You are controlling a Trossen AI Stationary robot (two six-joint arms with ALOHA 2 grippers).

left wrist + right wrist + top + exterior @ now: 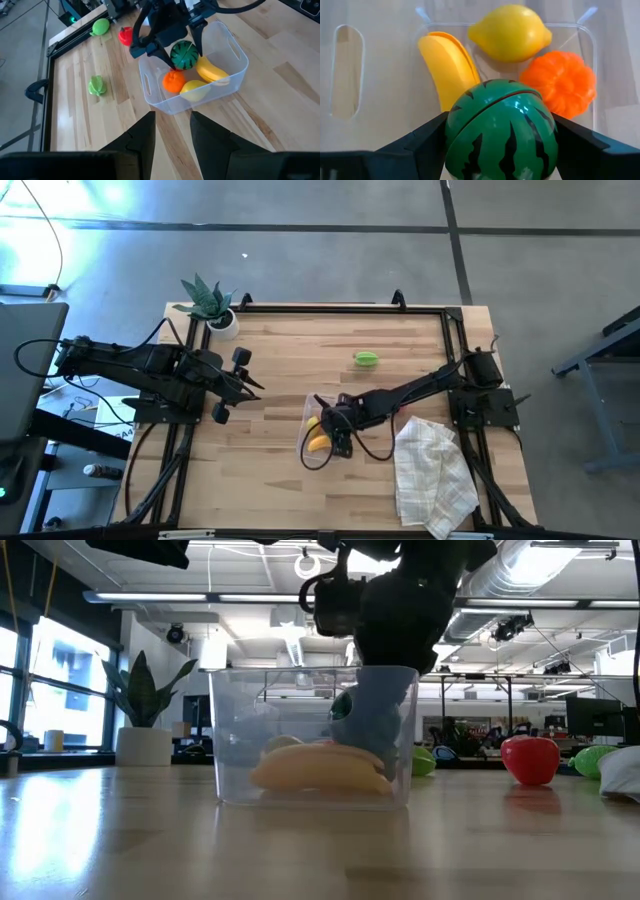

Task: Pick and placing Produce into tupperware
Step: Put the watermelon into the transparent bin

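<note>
Two dark fingers of the right gripper (501, 150), reaching down into the clear plastic rectangular tub (235, 75), pinch a round striped green watermelon (502, 131). Yellow banana (447, 67), lemon (510, 32) and orange (565, 82) lie inside. Left gripper (171, 132) hovers near the tub, fingers slightly parted, empty.

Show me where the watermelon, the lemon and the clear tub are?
watermelon (502, 132): right wrist view, striped front, between the fingers.
lemon (510, 33): right wrist view, middle of its yellow skin.
clear tub (235, 50): left wrist view, handle-slot end wall.
</note>
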